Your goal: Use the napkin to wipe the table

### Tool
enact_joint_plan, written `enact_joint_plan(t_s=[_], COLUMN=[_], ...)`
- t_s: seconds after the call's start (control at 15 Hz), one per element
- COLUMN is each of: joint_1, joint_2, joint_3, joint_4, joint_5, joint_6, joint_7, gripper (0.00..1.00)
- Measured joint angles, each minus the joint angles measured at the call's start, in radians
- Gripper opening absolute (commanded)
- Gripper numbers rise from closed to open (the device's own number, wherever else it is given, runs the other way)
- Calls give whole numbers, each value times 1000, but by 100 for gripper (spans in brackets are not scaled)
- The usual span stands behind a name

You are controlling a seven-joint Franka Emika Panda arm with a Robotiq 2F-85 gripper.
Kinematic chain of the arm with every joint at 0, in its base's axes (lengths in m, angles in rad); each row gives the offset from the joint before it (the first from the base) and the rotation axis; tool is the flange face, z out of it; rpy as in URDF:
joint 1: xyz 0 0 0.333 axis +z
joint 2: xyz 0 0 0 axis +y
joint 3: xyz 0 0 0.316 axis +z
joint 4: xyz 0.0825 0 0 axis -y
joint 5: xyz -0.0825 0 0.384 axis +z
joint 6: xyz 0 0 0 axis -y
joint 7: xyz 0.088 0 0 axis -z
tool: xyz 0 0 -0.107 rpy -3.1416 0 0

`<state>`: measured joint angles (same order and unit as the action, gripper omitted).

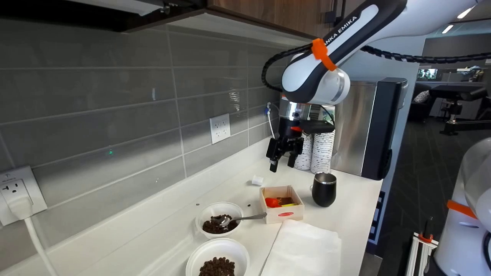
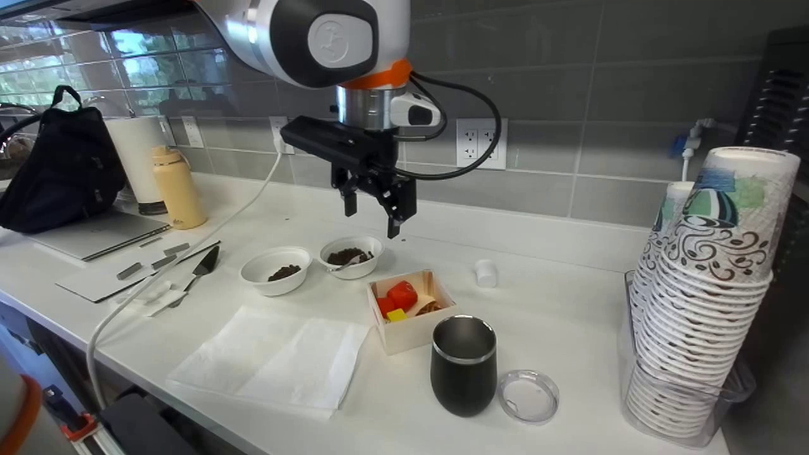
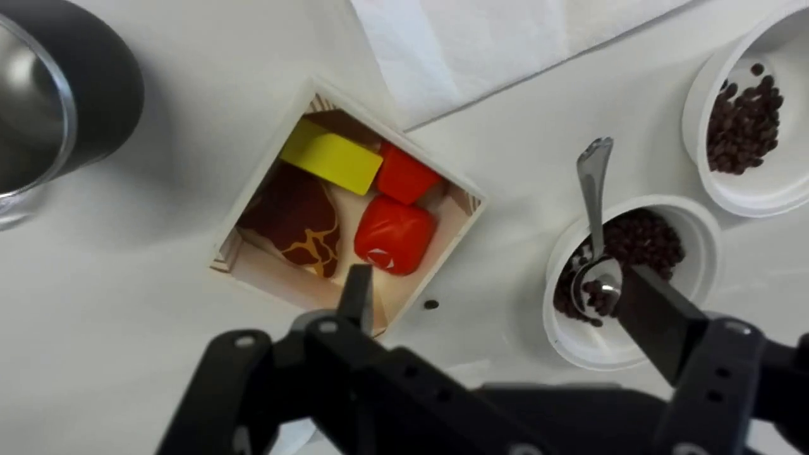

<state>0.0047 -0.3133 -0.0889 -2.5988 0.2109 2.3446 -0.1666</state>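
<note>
A: So where's the napkin [image 2: 278,363] laid?

B: It's put flat on the table [image 2: 559,325], near the edge away from the tiled wall [image 2: 531,88], just beside the wooden box [image 2: 411,332].

A: And the gripper [image 2: 371,223]?

B: Held up in the air, closer to the wall-side edge than the napkin, fingers [image 3: 359,291] spread pretty wide.

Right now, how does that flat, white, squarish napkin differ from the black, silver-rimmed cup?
The napkin lies flat, while the cup stands upright. The napkin is plain white; the cup is black and silver-rimmed. The napkin spreads wider than the cup. Both rest on the smooth off-white countertop, and the open black pincer holds neither.
</note>
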Motion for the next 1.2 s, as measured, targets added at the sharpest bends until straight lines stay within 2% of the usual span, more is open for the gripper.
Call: enact_joint_plan(t_s=[0.4, 0.67, 0.93, 1.2], joint_1=[83, 143, 178, 194], joint_2=[-234, -336, -335, -263], joint_3=[91, 154, 213, 267], joint_4=[-150, -155, -158, -165], joint_5=[-3, -10, -11, -18], joint_6=[-34, -82, -82, -95], joint_7=[-2, 10, 45, 104], gripper=[100, 100, 100, 100])
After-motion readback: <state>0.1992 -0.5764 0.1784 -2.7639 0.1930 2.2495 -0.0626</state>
